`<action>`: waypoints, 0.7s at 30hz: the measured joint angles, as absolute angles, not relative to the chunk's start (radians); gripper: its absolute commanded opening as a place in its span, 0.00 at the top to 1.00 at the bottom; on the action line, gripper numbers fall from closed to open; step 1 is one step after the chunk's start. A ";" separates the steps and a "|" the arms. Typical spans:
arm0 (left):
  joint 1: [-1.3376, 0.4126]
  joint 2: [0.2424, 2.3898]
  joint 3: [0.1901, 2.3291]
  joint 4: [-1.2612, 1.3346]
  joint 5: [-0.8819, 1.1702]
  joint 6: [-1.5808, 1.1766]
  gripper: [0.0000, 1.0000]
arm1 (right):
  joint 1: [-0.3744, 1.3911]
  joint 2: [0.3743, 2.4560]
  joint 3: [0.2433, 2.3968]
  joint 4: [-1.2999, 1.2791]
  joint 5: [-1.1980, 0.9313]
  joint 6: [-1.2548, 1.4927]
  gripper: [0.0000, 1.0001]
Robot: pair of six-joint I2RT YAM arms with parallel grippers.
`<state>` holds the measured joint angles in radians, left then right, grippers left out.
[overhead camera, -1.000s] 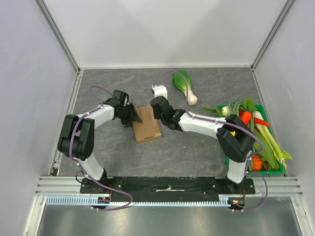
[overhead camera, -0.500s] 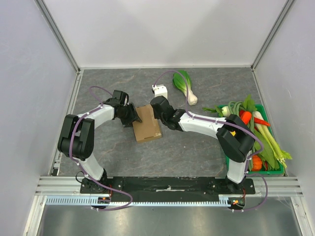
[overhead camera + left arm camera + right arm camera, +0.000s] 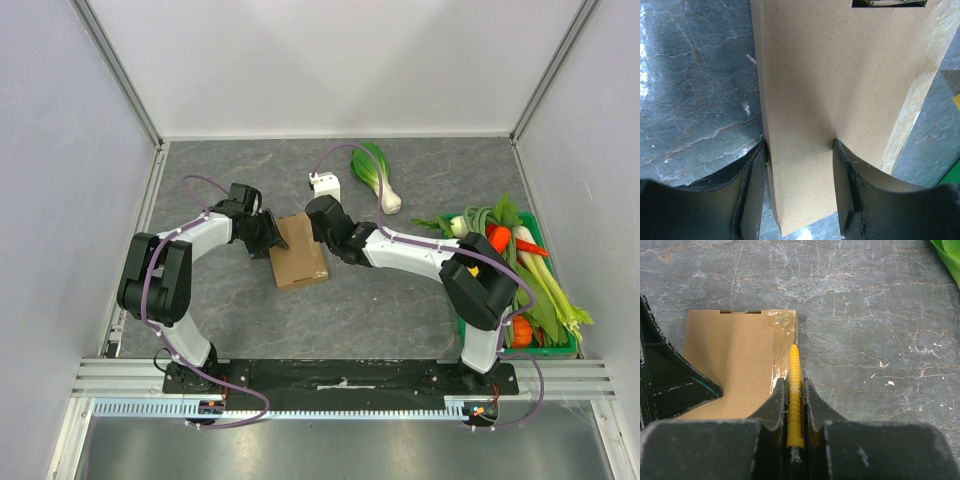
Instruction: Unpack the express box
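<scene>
Brown express box (image 3: 298, 250) lies flat between both arms. The left gripper (image 3: 800, 160) squeezes the box's left side. The right gripper (image 3: 793, 387) pinches a yellow stick (image 3: 794, 365), maybe a cutter, pointing along the box's taped right edge.

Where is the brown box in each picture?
Top: the box lies mid-table, between the two arms.
Left wrist: it fills the middle, running from the top edge down between the fingers.
Right wrist: it is at middle left, beside the yellow tool.
Shared landmark: the left end effector. It is at the box's left side from above, and it is the black wedge at far left in the right wrist view.
</scene>
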<state>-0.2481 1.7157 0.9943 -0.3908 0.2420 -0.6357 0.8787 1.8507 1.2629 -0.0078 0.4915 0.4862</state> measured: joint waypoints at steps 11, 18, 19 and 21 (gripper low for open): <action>-0.248 1.716 0.995 -0.392 0.242 -0.636 0.80 | 0.879 1.858 1.263 -0.007 0.492 0.486 1.00; -0.248 1.718 0.996 -0.392 0.244 -0.636 0.81 | 0.879 1.859 1.263 -0.007 0.496 0.486 1.00; -0.248 1.718 0.996 -0.392 0.244 -0.636 0.81 | 0.879 1.859 1.263 -0.007 0.496 0.486 1.00; -0.248 1.718 0.996 -0.392 0.244 -0.636 0.81 | 0.879 1.859 1.263 -0.007 0.496 0.486 1.00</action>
